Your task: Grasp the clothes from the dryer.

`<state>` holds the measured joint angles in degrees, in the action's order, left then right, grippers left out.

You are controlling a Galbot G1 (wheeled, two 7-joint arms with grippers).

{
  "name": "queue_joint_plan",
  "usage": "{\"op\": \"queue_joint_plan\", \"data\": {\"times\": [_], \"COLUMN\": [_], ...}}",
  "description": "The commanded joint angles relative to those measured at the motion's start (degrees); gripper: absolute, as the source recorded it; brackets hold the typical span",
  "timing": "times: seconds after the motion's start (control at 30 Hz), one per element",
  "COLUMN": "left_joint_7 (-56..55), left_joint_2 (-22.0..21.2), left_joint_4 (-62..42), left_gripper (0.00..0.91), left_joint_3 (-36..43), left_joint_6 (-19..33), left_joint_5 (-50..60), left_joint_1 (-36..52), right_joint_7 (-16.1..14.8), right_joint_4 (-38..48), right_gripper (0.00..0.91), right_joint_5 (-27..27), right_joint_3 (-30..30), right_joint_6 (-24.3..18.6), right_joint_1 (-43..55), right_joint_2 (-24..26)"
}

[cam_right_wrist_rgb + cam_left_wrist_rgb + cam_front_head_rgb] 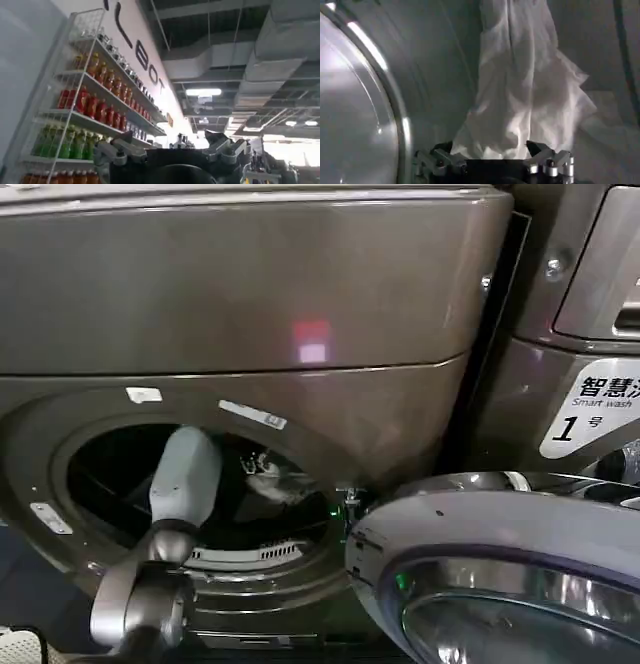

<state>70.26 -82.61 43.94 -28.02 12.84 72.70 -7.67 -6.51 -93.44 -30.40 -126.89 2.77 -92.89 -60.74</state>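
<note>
The bronze-brown dryer [250,294] fills the head view, its round porthole open onto a dark drum. My left arm [185,474] reaches in through the porthole. Inside, white clothes [520,95] lie bunched against the grey drum wall [435,75]; a bit of white cloth [272,479] also shows through the porthole. My left gripper [489,148] is open, its fingers spread wide, and the lower edge of the cloth lies between the fingertips. My right gripper [170,142] is open and holds nothing, raised toward the room away from the dryer.
The dryer's round door [520,534] hangs open at the lower right. A second machine with a "Smart wash 1" label [595,419] stands to the right. A shiny curved rim [375,55] runs close beside the left gripper. Shelves of bottles [95,107] line a wall.
</note>
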Motion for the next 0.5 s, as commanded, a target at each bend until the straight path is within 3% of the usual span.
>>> {"op": "queue_joint_plan", "data": {"times": [0.03, 0.5], "left_joint_7": [-3.3, -3.6], "left_joint_2": [-0.1, -0.7], "left_joint_4": [-5.4, -11.2], "left_gripper": [0.907, 0.907], "left_joint_3": [1.8, 2.8], "left_joint_6": [-0.4, -1.1], "left_joint_5": [-5.5, -8.2], "left_joint_1": [-0.2, -1.1], "right_joint_7": [-0.1, -0.1], "right_joint_4": [-0.3, -0.6], "right_gripper": [0.907, 0.907], "right_joint_5": [1.2, 2.8], "right_joint_3": [1.7, 4.1], "right_joint_6": [-0.8, -1.9], "right_joint_1": [0.4, 0.8], "right_joint_2": [-1.2, -2.2]}}
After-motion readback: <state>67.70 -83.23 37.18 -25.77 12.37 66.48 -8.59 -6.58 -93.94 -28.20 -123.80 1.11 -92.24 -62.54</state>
